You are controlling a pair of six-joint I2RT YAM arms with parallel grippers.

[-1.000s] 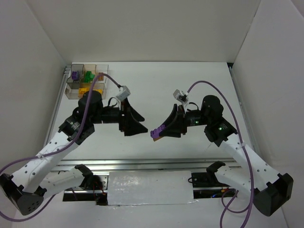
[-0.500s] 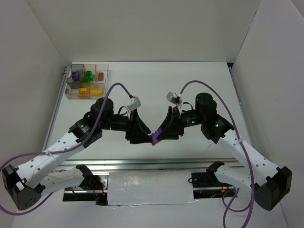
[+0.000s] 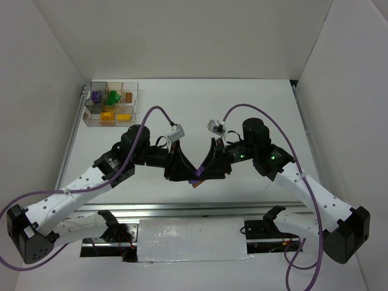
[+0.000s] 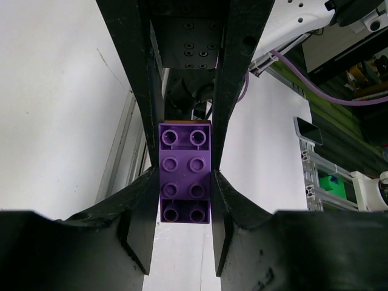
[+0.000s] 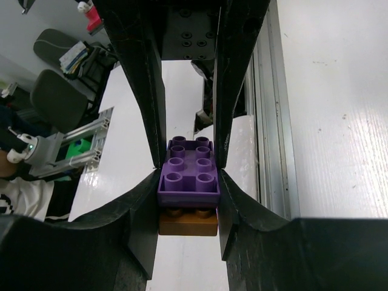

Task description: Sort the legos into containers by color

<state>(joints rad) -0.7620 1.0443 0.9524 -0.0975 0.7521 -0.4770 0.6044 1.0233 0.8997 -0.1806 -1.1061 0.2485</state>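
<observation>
Purple brick (image 4: 185,173) spans lengthwise from left claw (image 4: 183,185) to right claw (image 5: 189,176).

A purple brick (image 5: 188,171) sits in the middle, with its bumps facing us. A brown brick (image 5: 188,222) is right under it, touching it, and pokes out at the near end. The right gripper (image 5: 188,182) reaches in from the bottom. Its two black fingers (image 5: 140,212) press on the purple brick's sides. The left gripper (image 5: 189,162) comes from the top, and its fingers touch the purple brick's sides too. To the right of the purple brick are a metal rail (image 5: 270,121) and the white table (image 5: 333,109). Far off to its left are gray chairs (image 5: 57,94).
</observation>
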